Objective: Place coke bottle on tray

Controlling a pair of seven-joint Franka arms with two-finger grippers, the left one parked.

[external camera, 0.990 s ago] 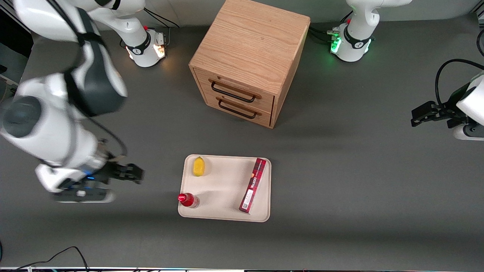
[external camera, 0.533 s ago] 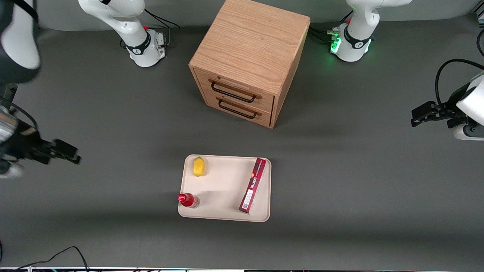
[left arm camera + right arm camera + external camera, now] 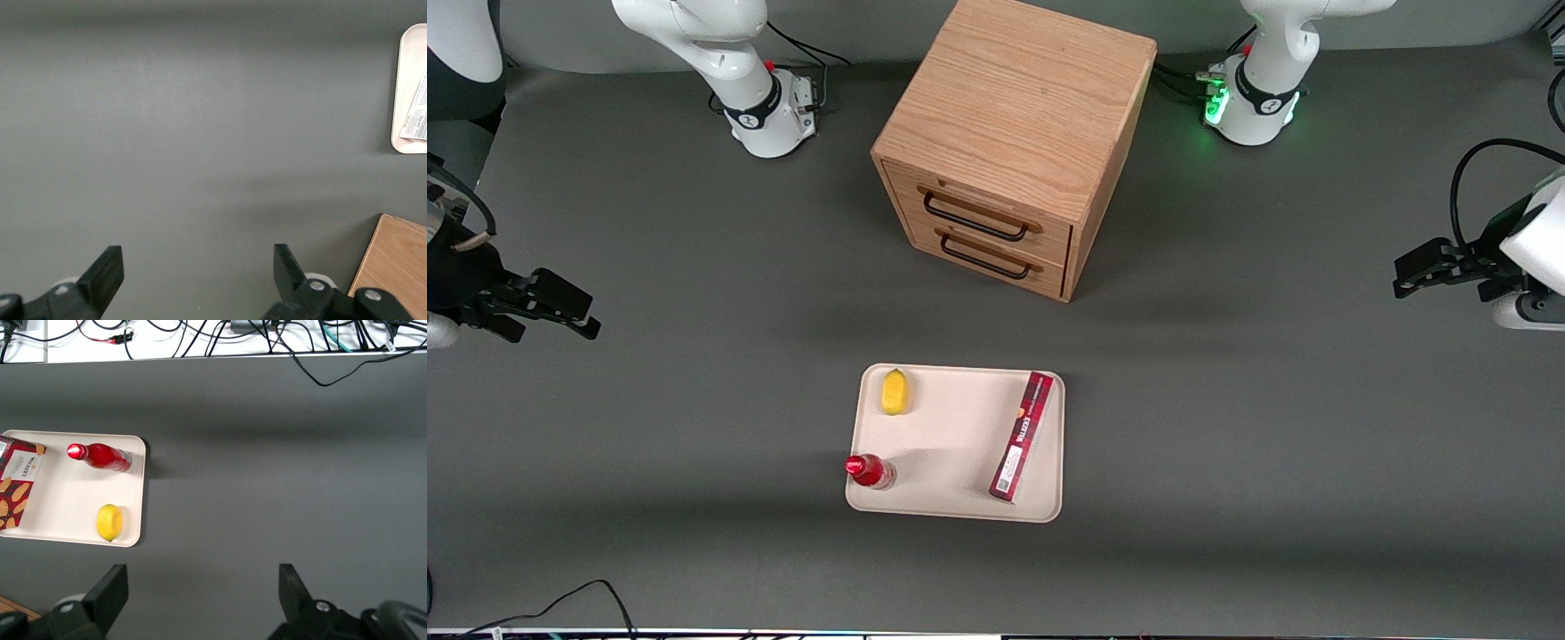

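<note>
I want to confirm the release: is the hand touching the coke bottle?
Apart. The front view shows the open hand far toward the working arm's end, bare table between it and the coke bottle standing on the tray.

The hand (image 3: pixel 560 313) has withdrawn toward the working arm's table end.

Glossy coke bottle (image 3: pixel 870 470) on matt tray (image 3: pixel 951 444); gripper (image 3: pixel 574 316) far off, matt black
</note>
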